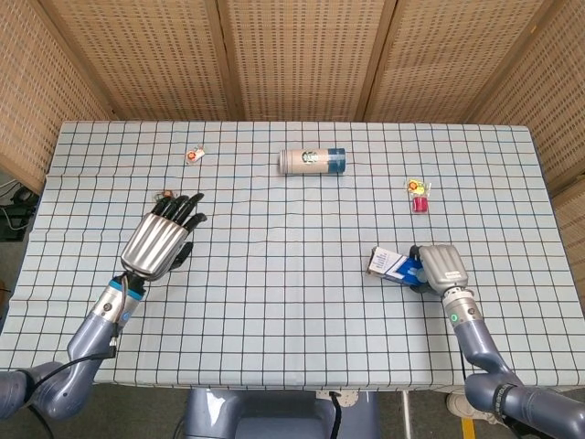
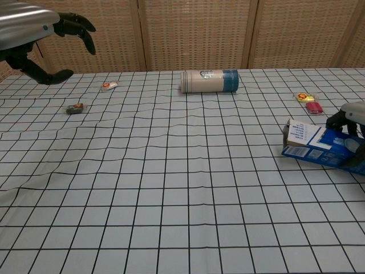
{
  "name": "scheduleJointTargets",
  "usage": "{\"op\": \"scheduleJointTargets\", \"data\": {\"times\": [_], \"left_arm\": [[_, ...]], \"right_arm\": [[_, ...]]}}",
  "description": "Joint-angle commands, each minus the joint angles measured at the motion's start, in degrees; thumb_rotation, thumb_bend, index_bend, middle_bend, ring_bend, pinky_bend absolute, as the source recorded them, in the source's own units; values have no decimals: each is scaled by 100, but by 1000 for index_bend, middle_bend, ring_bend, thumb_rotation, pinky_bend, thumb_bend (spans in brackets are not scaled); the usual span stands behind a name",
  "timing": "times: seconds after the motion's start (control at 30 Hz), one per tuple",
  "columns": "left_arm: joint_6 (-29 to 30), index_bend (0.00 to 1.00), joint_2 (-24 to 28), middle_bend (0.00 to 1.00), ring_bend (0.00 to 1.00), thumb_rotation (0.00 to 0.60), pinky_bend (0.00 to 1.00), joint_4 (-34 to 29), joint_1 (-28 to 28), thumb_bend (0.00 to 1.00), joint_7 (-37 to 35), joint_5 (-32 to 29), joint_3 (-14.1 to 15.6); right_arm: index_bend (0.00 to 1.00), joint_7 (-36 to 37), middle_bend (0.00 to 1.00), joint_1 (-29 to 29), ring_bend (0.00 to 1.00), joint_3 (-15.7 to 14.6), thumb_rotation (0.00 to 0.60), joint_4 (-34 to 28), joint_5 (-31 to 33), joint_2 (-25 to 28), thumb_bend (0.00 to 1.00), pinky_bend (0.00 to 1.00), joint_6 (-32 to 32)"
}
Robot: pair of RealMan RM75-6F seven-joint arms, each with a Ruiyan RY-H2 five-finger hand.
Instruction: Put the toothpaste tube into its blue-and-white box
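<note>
The blue-and-white box (image 1: 388, 263) lies on its side at the right of the checked tablecloth, its open white end pointing left. My right hand (image 1: 441, 265) grips the box's right end. In the chest view the box (image 2: 311, 141) sits slightly tilted, with the dark fingers (image 2: 337, 121) of my right hand (image 2: 352, 117) curled over its top edge. My left hand (image 1: 163, 240) hovers above the left side of the table, fingers apart and holding nothing; the chest view shows this left hand (image 2: 34, 31) high at the top left. No toothpaste tube shows in either view.
A beige-and-blue cylinder (image 1: 313, 161) lies on its side at the back centre. Small packets lie about: a red-and-white one (image 1: 195, 154) at the back left, a dark one (image 2: 74, 108) near my left hand, and a yellow-and-red pair (image 1: 419, 194) behind the box.
</note>
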Motion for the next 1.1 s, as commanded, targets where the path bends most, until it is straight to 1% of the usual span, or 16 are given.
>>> {"op": "scheduleJointTargets", "data": {"times": [0.03, 0.07, 0.1, 0.13, 0.17, 0.2, 0.3, 0.37, 0.47, 0.5, 0.6, 0.77, 0.83, 1.0, 1.1], "left_arm": [[76, 297, -74, 102, 147, 600, 161, 143, 252, 427, -146, 143, 51], [92, 296, -79, 102, 147, 600, 141, 166, 310, 427, -182, 169, 42], [118, 292, -89, 101, 147, 600, 114, 197, 385, 427, -224, 204, 28], [135, 287, -97, 97, 143, 600, 95, 216, 441, 426, -256, 230, 19], [146, 275, -101, 85, 129, 600, 65, 226, 493, 424, -285, 254, 11], [162, 260, -104, 69, 107, 600, 39, 229, 548, 422, -315, 272, 0], [269, 205, -95, 28, 41, 600, 2, 207, 764, 415, -384, 343, -5], [380, 174, -63, 7, 9, 600, 0, 131, 946, 409, -407, 401, 27], [654, 151, -52, 0, 0, 600, 0, 32, 1264, 383, -423, 553, 104], [826, 144, -65, 0, 0, 600, 0, 22, 1438, 372, -440, 655, 169], [1181, 128, -133, 0, 0, 600, 0, 50, 1838, 364, -562, 921, 313], [1492, 123, -243, 0, 0, 600, 0, 306, 2308, 364, -769, 1291, 508], [1603, 123, -279, 0, 0, 600, 0, 466, 2576, 364, -916, 1393, 617], [1706, 115, -310, 0, 0, 600, 0, 788, 3011, 364, -1163, 1621, 837], [1777, 108, -321, 0, 0, 600, 0, 937, 3212, 364, -1229, 1769, 895]], "right_arm": [[582, -371, 363, 13, 340, -100, 600, 46, 397, -65, 289, 329, -368], [469, -472, 233, 31, 198, -109, 600, 4, 521, -50, 261, 186, -452], [342, -613, 114, 49, 84, -115, 600, -49, 659, -30, 238, 79, -498], [263, -718, 56, 53, 34, -108, 600, -82, 739, -33, 226, 35, -459], [165, -794, 6, 46, 1, -95, 600, -113, 777, -48, 212, 3, -382], [97, -833, 0, 32, 0, -79, 600, -138, 762, -64, 204, 0, -276], [22, -857, 0, -86, 0, -54, 600, -213, 464, -84, 197, 0, 254], [7, -781, 0, -201, 0, -51, 600, -330, 191, -21, 196, 0, 621], [2, -598, 0, -412, 0, -106, 600, -593, -230, 159, 194, 0, 1097], [1, -527, 0, -531, 0, -157, 600, -733, -438, 261, 194, 0, 1343], [0, -365, 0, -808, 0, -322, 600, -1045, -894, 491, 194, 0, 1814], [0, -257, 0, -1129, 0, -560, 600, -1321, -1423, 702, 194, 0, 2285], [0, -276, 0, -1313, 0, -730, 600, -1432, -1712, 789, 194, 0, 2516], [0, -188, 0, -1665, 0, -1026, 600, -1396, -2210, 796, 193, 0, 2901], [0, -42, 0, -1841, 0, -1133, 600, -1278, -2441, 752, 193, 0, 3084]]}}
